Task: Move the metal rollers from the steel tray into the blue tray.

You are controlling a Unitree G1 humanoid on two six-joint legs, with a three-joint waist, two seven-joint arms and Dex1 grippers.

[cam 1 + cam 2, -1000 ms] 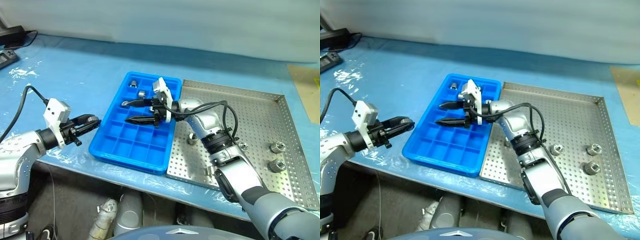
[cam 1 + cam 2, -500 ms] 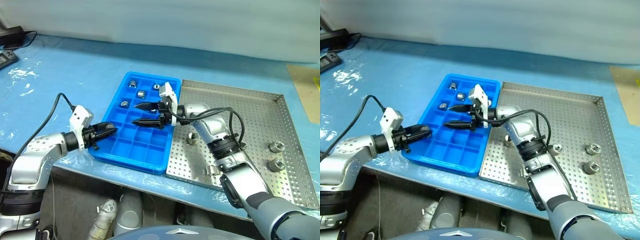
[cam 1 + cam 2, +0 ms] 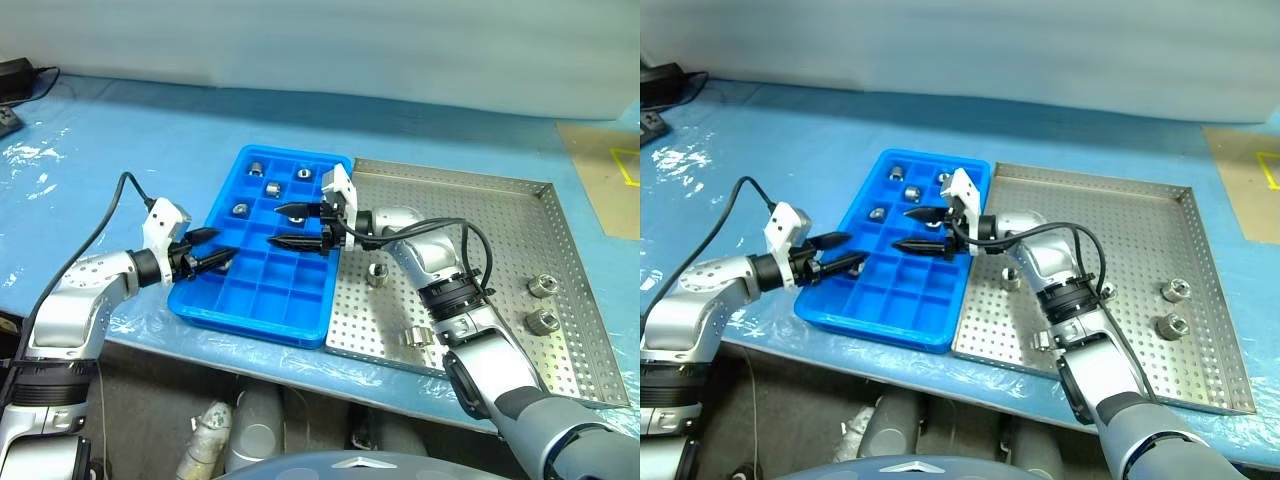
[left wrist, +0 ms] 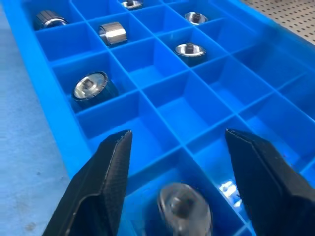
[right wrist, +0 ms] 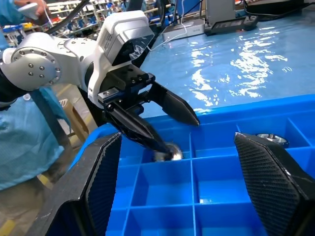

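Roller (image 4: 183, 210) between open left hand (image 4: 179, 169)

head pair: high, looking down | wrists: close, level; share blue tray (image 3: 262, 240)

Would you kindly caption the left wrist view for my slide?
Open left pincer over the blue tray, a metal roller blurred between its fingers.

You see shiny metal rollers (image 4: 188, 49) in glossy blue plastic tray (image 3: 300, 305); steel tray (image 3: 500, 230) is matt, perforated.
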